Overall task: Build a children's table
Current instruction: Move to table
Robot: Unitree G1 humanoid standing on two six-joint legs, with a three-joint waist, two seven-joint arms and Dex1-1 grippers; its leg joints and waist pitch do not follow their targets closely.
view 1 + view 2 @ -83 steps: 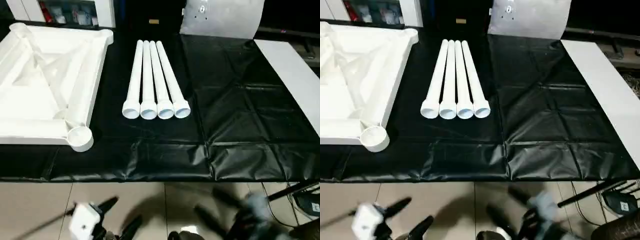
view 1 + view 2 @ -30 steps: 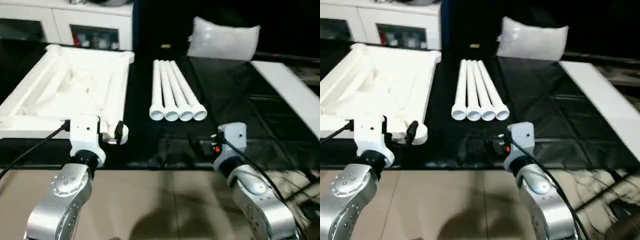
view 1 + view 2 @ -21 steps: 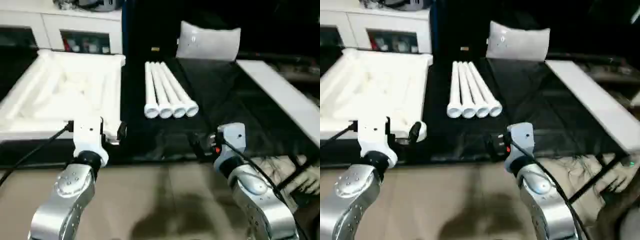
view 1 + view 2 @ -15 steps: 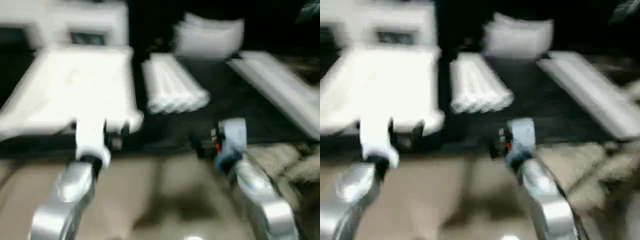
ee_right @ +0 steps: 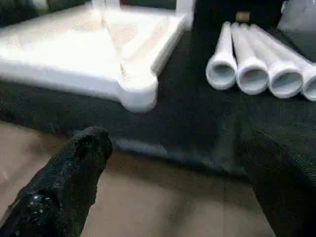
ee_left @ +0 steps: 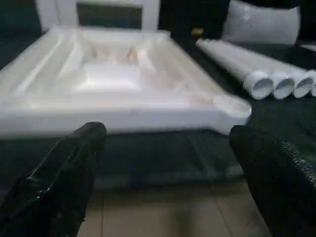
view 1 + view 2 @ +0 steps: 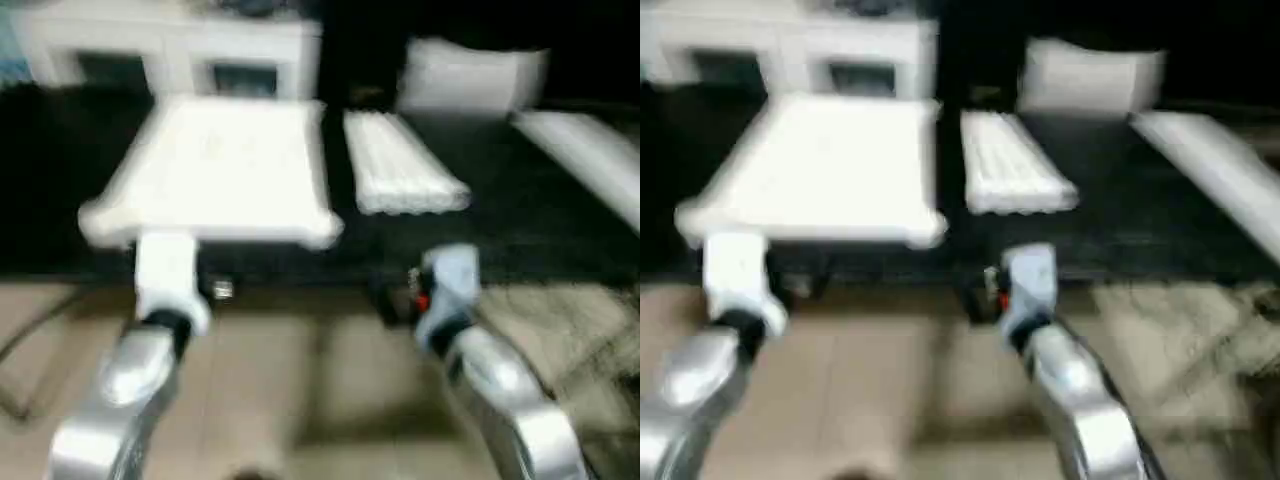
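Observation:
The white tabletop lies upside down on the left of the black-covered table, ribbed underside up, a round corner socket towards me. Several white tube legs lie side by side to its right, open ends facing me. My left gripper is open, its fingers wide apart with nothing between them, just short of the tabletop's near rim. My right gripper is open too and empty, in front of the table edge between the corner socket and the legs.
A black sheet covers the table. A white cabinet stands behind it, a grey-white cushion-like panel at the back, and a long white board along the right. Tan floor lies under both silver forearms.
Both arms have risen into view before the table's front edge. The whole picture has shifted and blurred, so the camera moved. Both grippers stay open; tabletop and legs lie as before.

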